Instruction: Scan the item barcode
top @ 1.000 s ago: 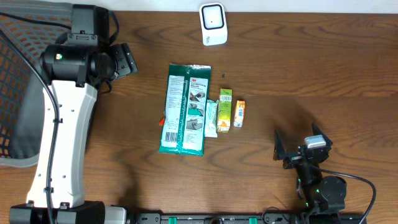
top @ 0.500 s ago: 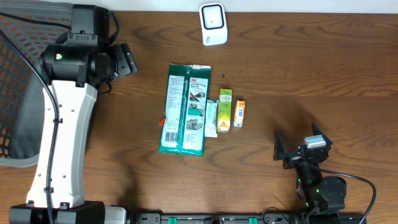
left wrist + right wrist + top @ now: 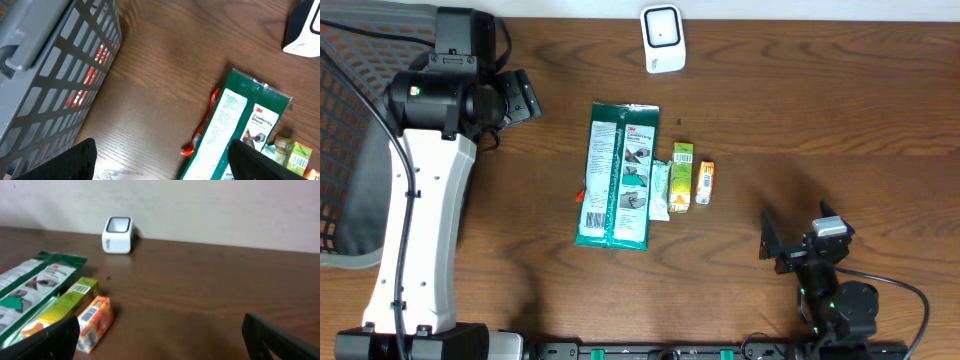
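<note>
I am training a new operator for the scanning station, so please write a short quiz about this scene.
1. True or false: the left gripper holds the green glove package.
2. Which lies nearest the right gripper? A the green glove package, B the small orange box, C the white scanner.
3. What stands at the far edge of the table, by the wall?
Key: 1 false, the green glove package lies free on the table and both grippers are open. 2 B. 3 the white scanner.
</note>
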`<move>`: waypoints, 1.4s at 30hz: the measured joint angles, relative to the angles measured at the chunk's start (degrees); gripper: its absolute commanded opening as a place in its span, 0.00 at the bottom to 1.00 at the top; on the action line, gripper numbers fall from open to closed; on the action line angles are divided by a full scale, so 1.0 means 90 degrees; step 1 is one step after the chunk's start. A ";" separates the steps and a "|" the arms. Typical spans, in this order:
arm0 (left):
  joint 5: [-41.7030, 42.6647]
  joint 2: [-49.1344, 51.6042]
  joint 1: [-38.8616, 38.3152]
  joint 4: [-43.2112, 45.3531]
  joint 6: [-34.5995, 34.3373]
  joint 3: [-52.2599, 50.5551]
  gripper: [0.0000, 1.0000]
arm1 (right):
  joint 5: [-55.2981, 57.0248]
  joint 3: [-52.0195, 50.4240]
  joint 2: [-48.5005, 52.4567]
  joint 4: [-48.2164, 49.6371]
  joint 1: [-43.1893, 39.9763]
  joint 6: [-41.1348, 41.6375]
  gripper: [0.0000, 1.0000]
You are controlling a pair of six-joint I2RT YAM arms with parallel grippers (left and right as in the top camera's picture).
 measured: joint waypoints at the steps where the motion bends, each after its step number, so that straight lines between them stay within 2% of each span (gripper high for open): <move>1: 0.0000 0.0000 0.0000 -0.0005 0.0000 0.0000 0.84 | 0.0000 0.0206 0.0063 -0.0243 0.0000 0.0017 0.99; 6: -0.0002 0.0000 0.0000 -0.0005 0.0002 0.0000 0.84 | -0.0007 0.1569 0.0656 -0.1061 0.0000 0.0063 0.99; 10: -0.0002 0.0000 0.0000 -0.0010 0.0000 0.0000 0.84 | -0.0041 0.2909 0.1574 -0.1877 0.0000 0.0070 0.99; 26: -0.0019 0.0000 0.0000 -0.0005 0.0000 0.0000 0.84 | -0.0704 0.8973 0.6785 -0.6147 0.0015 0.0095 0.99; 30: -0.0019 0.0000 0.0000 -0.0007 0.0000 0.0000 0.84 | -0.1375 0.9595 0.7631 -0.6263 0.0087 0.0092 0.99; 31: -0.0022 0.0000 0.0000 -0.0007 0.0002 0.0000 0.84 | -0.1649 0.9634 0.7796 -0.6241 0.0104 0.0095 0.89; 32: -0.0019 0.0000 0.0000 -0.0007 0.0000 0.0000 0.84 | -0.1955 0.9644 0.7980 -0.6266 0.0109 0.0080 0.71; 34: -0.0019 0.0000 0.0000 -0.0005 0.0000 0.0000 0.84 | -0.2271 0.9644 0.8204 -0.6324 0.0134 0.0117 0.47; 38: -0.0019 0.0000 0.0000 -0.0007 0.0000 0.0000 0.84 | -0.2582 0.9641 0.8769 -0.6394 0.0299 0.0289 0.47; 40: -0.0019 0.0000 0.0000 -0.0007 0.0000 0.0000 0.85 | -0.2453 0.9615 0.8954 -0.6390 0.0437 0.0466 0.52; 42: -0.0019 0.0000 0.0000 -0.0007 0.0000 0.0000 0.85 | -0.2159 0.9549 0.9141 -0.6387 0.0631 0.0707 0.53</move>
